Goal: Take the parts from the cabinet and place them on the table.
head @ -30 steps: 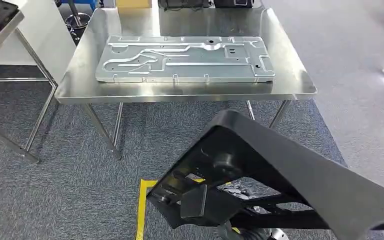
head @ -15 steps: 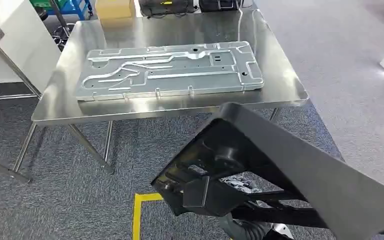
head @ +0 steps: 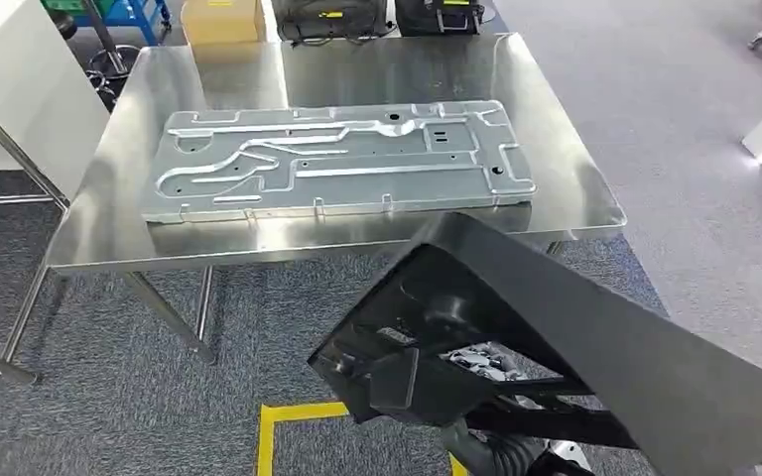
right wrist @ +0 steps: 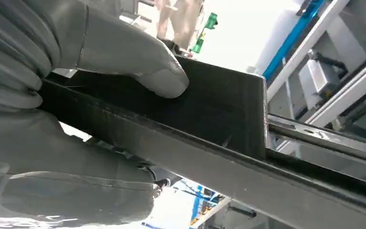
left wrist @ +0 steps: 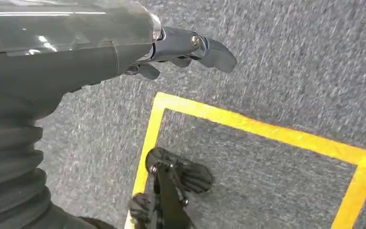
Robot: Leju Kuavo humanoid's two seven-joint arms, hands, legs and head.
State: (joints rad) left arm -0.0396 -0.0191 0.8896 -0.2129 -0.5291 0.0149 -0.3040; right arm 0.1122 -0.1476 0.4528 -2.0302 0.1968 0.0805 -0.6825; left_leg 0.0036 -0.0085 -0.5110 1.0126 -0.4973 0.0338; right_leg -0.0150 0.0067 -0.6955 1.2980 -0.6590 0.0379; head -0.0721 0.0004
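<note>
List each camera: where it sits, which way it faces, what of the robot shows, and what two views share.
Head view: high on the body, facing forward and down at the steel table bearing a metal panel; the carried black part shows.
Left wrist view: behind the left robot hand, facing the carpet and yellow floor tape.
Right wrist view: behind the right robot hand, which grips the black part.
Shared: head and right wrist views show the black part; head and left wrist views show the tape.

grey carpet (head: pixel 109 397), yellow floor tape (head: pixel 298 411)
</note>
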